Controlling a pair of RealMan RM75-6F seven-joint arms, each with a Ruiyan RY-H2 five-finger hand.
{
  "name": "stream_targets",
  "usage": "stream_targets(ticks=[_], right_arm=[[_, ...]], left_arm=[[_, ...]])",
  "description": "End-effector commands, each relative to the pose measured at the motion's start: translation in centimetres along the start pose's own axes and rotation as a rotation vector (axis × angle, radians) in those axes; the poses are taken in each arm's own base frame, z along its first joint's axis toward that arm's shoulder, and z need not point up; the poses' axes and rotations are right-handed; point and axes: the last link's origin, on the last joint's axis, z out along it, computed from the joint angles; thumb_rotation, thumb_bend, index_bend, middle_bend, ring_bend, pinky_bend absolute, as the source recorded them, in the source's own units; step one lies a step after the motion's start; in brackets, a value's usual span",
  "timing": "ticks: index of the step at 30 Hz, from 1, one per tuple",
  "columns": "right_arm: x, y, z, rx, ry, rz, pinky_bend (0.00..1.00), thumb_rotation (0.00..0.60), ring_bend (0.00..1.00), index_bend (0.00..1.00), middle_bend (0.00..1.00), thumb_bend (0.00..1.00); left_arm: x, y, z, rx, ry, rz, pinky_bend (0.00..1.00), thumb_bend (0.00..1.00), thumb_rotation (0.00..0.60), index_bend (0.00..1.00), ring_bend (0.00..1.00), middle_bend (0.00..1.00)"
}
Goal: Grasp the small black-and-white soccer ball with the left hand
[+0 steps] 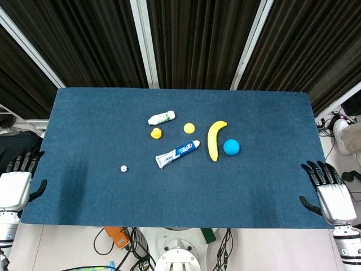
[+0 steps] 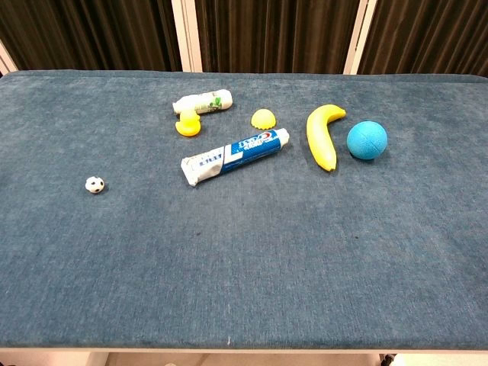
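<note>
The small black-and-white soccer ball [image 1: 123, 168] [image 2: 94, 184] lies alone on the blue table [image 1: 84, 130], left of centre. My left hand [image 1: 16, 183] hovers at the table's left front corner, fingers spread and holding nothing, well left of the ball. At the right front corner my right hand [image 1: 329, 192] also hovers with fingers spread and nothing in it. Neither hand shows in the chest view.
Behind and right of the ball lie a toothpaste tube [image 1: 177, 154], a white bottle [image 1: 161, 118], a yellow duck [image 1: 155, 133], a yellow cap [image 1: 189, 128], a banana [image 1: 214, 139] and a blue ball [image 1: 231, 147]. Cables hang below the front edge.
</note>
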Motion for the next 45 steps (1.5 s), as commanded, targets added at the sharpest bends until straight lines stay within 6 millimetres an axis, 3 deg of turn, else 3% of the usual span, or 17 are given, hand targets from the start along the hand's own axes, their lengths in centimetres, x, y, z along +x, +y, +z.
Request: stream_targets(ticks=[1,11,17,26,35,45], right_arm=[[0.0,0.0,0.0,-0.002,-0.002,0.000,0.13,0.600,0.12,0.18,0.17,0.34],[-0.1,0.0,0.1,-0.006,-0.015,0.006,0.13,0.600,0.12,0.18,0.17,0.34],[-0.2,0.0,0.2,-0.012,-0.017,0.010,0.12,0.600,0.12,0.18,0.17,0.34],[-0.3,0.0,0.2,-0.013,-0.024,0.011,0.12,0.600,0.12,0.18,0.17,0.34],[-0.3,0.0,0.3,-0.018,-0.028,0.012,0.12,0.600,0.12,0.18,0.17,0.34],[-0.4,0.0,0.3,-0.021,-0.025,0.009,0.12,0.600,0.12,0.18,0.17,0.34]], left_arm=[[-0.1,0.1,0.0,-0.003,-0.001,-0.002,0.14,0.34,0.600,0.10,0.00,0.00],[-1.5,2.3,0.5,-0.075,-0.051,-0.047,0.14,0.33,0.600,0.10,0.00,0.00],[-3.2,5.6,1.8,-0.177,-0.100,-0.129,0.14,0.31,0.600,0.11,0.00,0.00],[-5.8,10.5,5.2,-0.299,-0.228,-0.331,0.14,0.31,0.600,0.21,0.00,0.00],[-7.8,12.0,8.7,-0.309,-0.259,-0.450,0.14,0.31,0.600,0.25,0.00,0.00],[-9.5,11.2,10.6,-0.276,-0.301,-0.461,0.14,0.28,0.600,0.27,0.00,0.00]])
